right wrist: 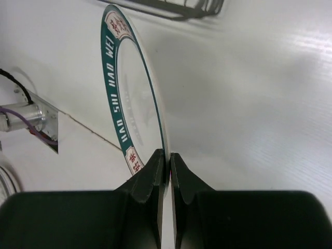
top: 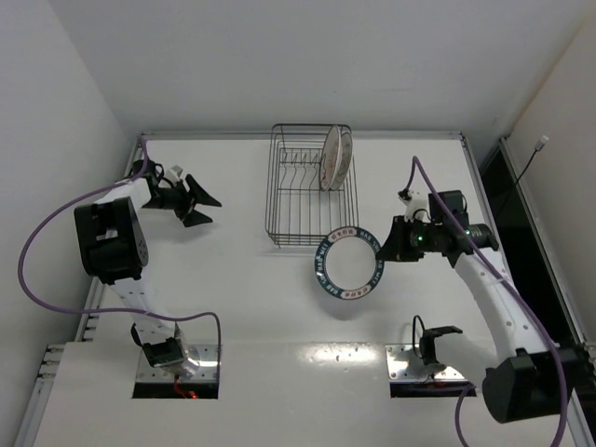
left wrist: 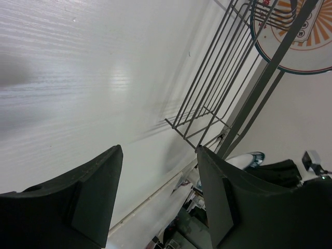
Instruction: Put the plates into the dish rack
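Note:
The dish rack [top: 303, 200], a dark wire basket, stands at the back middle of the table. Two plates [top: 335, 156] stand on edge at its far right end. The left wrist view shows an orange sunburst plate [left wrist: 303, 36] behind the rack's wires [left wrist: 218, 98]. A plate with a dark blue lettered rim [top: 349, 263] hangs tilted just in front of the rack's near right corner. My right gripper [top: 380, 244] is shut on its right rim, and the right wrist view shows the gripper [right wrist: 167, 158] pinching the plate [right wrist: 129, 93]. My left gripper [top: 200, 203] is open and empty, left of the rack.
Walls close the table at the back and left. A dark gap [top: 510, 191] runs along the right edge. The arm bases [top: 177, 363] [top: 424, 361] sit on metal mounts at the near edge. A purple cable [top: 56, 223] loops off the left arm.

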Available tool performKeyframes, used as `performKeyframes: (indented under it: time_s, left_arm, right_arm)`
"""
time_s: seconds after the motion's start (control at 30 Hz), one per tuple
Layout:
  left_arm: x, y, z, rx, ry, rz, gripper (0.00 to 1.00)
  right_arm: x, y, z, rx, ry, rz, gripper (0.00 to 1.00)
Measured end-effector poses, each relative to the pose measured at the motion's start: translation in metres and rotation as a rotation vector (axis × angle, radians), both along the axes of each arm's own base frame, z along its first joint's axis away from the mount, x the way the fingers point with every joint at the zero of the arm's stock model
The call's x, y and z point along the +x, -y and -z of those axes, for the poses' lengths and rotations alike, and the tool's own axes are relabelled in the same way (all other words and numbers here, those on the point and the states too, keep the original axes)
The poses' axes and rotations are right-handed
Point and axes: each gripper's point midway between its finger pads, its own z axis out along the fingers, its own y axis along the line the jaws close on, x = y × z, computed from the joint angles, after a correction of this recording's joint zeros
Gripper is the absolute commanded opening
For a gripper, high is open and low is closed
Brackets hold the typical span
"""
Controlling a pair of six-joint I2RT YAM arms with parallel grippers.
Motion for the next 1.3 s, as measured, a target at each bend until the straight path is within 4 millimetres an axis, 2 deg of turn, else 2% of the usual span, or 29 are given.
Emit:
performKeyframes:
  time_s: [0.17,0.27,0.33,0.4,0.5,0.53,0.63,0.8,0.87,0.97,1.1,1.3]
  left_arm:
    - [-0.001,0.000,0.000,0.001,-0.005,-0.001,0.56]
    - [-0.001,0.000,0.001,0.001,-0.007,-0.001,0.56]
    - [-0.001,0.000,0.001,0.001,-0.008,-0.001,0.56]
    - [-0.001,0.000,0.001,0.001,-0.009,-0.001,0.56]
    - [-0.002,0.000,0.002,0.004,-0.013,-0.002,0.56]
    - [-0.003,0.000,0.003,0.004,-0.016,-0.002,0.56]
    - [-0.005,0.000,0.005,0.004,-0.023,-0.002,0.56]
    - [-0.012,0.002,0.010,-0.002,-0.044,-0.003,0.56]
    - [-0.013,0.002,0.010,-0.002,-0.047,-0.002,0.56]
    - [-0.014,0.003,0.010,-0.002,-0.046,-0.001,0.56]
    - [-0.014,0.002,0.008,0.000,-0.040,0.000,0.56]
    - [-0.016,0.003,0.008,0.000,-0.048,0.001,0.56]
  right_arm:
    - [0.012,0.000,-0.050,-0.002,0.123,-0.013,0.00]
    - [0.039,0.002,-0.093,-0.015,0.201,0.014,0.00]
    - [0.070,0.004,-0.126,-0.034,0.266,0.059,0.00]
    - [0.104,0.005,-0.151,-0.053,0.326,0.116,0.00]
    - [0.150,0.008,-0.174,-0.106,0.379,0.220,0.00]
    - [0.171,0.000,-0.180,-0.124,0.396,0.237,0.00]
    - [0.213,-0.021,-0.183,-0.187,0.428,0.291,0.00]
    - [0.266,-0.073,-0.170,-0.331,0.465,0.353,0.00]
    - [0.277,-0.090,-0.158,-0.392,0.478,0.379,0.00]
    - [0.278,-0.104,-0.135,-0.500,0.476,0.402,0.00]
    - [0.283,-0.102,-0.122,-0.609,0.481,0.447,0.00]
    - [0.288,-0.073,-0.122,-0.692,0.477,0.520,0.00]
